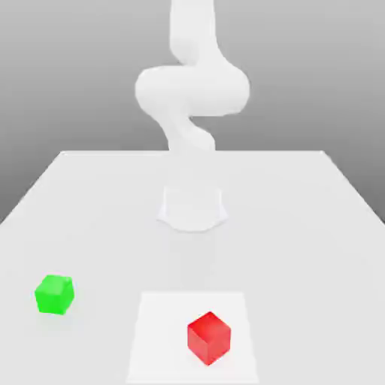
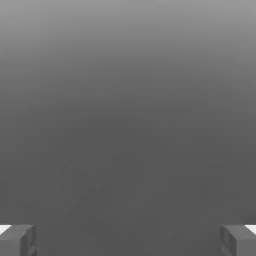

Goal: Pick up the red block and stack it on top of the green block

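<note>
The small, smooth, bright-red block sits nearest in the exterior view, resting on a pale square patch of the white counter, turned so one corner faces the camera. The small, smooth, bright-green block lies a little farther back on the bare counter, well apart from the red one, toward the exterior view's left. Behind both rises the white robot arm from its base. In the hand view the gripper stands spread as wide as it goes, its two grey fingertips far apart with nothing between them; neither block is near it.
</note>
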Robot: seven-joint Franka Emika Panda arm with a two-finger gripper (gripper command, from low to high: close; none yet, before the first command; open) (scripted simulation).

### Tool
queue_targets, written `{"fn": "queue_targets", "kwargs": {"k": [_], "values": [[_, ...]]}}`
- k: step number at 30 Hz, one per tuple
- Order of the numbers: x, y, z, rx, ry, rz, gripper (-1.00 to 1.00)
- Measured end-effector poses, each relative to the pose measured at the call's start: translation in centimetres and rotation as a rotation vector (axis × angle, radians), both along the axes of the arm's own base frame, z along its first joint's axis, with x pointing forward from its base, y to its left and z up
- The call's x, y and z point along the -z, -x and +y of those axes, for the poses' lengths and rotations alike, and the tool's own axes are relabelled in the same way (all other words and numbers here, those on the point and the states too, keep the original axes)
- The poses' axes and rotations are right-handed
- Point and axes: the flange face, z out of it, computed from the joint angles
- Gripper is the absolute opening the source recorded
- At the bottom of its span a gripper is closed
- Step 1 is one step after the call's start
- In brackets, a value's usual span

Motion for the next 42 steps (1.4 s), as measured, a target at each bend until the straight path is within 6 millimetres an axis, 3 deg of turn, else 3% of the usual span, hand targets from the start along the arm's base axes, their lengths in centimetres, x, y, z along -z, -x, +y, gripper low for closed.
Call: {"fn": "queue_targets", "kwargs": {"k": [6,12,17,22,28,29,36,41,42], "values": [[11.9,-6.4,0.7,-0.163,0.053,0.188,0.00],[24.4,-9.1,2.0,-0.319,0.115,0.365,0.00],[34.6,-8.7,2.8,-0.449,0.177,0.511,0.00],[44.0,-6.2,2.9,-0.577,0.247,0.656,0.00],[51.5,-5.6,2.7,-0.601,0.261,0.684,0.00],[52.1,-5.6,2.7,-0.602,0.260,0.685,-1.00],[52.0,-5.6,2.7,-0.602,0.260,0.686,-1.00],[46.9,-5.6,2.8,-0.602,0.260,0.685,-1.00],[46.0,-5.5,1.8,-0.598,0.261,0.686,-1.00]]}}
